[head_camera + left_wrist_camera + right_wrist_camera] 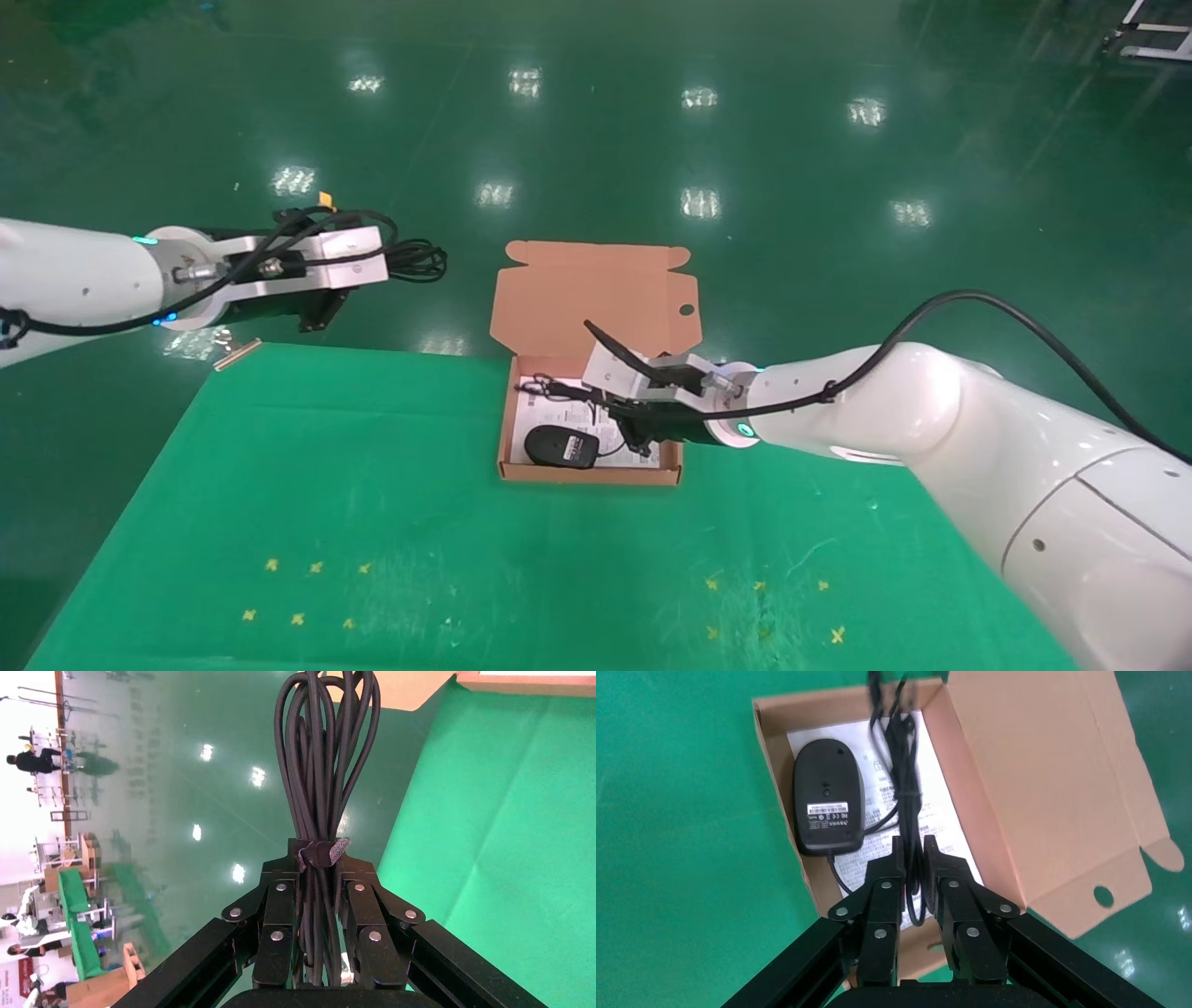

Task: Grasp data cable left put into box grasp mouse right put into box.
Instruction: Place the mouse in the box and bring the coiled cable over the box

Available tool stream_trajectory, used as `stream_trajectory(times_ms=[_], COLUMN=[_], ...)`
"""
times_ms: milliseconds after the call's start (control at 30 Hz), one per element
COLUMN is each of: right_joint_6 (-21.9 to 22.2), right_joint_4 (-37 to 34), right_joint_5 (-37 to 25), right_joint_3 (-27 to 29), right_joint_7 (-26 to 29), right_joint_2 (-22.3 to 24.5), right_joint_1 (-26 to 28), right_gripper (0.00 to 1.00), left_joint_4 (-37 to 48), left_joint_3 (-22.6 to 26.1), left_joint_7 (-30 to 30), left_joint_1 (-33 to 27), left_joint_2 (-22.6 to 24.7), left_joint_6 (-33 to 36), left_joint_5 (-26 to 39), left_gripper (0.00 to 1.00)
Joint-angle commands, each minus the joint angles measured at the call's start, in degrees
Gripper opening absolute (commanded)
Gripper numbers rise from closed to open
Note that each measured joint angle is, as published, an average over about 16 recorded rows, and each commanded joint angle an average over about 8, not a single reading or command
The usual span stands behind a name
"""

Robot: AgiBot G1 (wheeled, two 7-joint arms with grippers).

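Note:
My left gripper (pixel 384 259) is held off the table's back left, over the floor, and is shut on the data cable (pixel 416 261), a black coil tied with a strap (pixel 327 762). The box (pixel 591 476) lies open on the green cloth with its lid (pixel 596 298) raised. The mouse (pixel 562 447) lies in the box, label side up (pixel 828 797), on the white sheet (pixel 944 811). My right gripper (pixel 622 415) hangs over the box, shut on the mouse's bundled cord (pixel 905 762).
The green cloth table (pixel 326 485) has small yellow cross marks at the front left and front right. A small clip (pixel 237 354) lies at its back left corner. Shiny green floor surrounds the table beyond its edges.

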Motion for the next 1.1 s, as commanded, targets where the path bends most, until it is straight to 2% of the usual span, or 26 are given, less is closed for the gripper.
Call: stream_trajectory(times_ms=[33, 267, 533, 800, 1100], right_joint_6=[-0.10, -0.07, -0.61, -0.74, -0.76], right_joint_4=[0.43, 2.97, 10.86, 23.11, 33.88], right_joint_5=[0.19, -0.84, -3.75, -8.95, -17.08], right_joint_3=[-0.22, -0.65, -1.69, -3.67, -5.61], right_joint_7=[0.11, 1.13, 4.73, 13.58, 25.30], right_joint_2=[0.42, 3.84, 12.06, 20.98, 26.92], right_joint_1=[-0.09, 1.49, 4.45, 6.40, 8.09], right_gripper=[1.00, 1.00, 1.00, 1.00, 1.00], left_joint_4=[-0.16, 2.37, 9.41, 20.15, 24.53], left_joint_3=[0.04, 2.33, 4.34, 6.82, 13.20], left_joint_7=[0.00, 3.01, 8.66, 18.15, 25.41], left_joint_1=[0.15, 3.50, 7.17, 8.32, 8.32], left_joint_2=[0.21, 5.03, 11.53, 18.53, 20.15], left_joint_6=[-0.04, -4.36, -13.14, -21.92, -27.01], left_joint_5=[-0.15, 0.13, -1.72, -7.39, -17.53], left_gripper=[0.00, 0.00, 0.00, 0.00, 0.00])
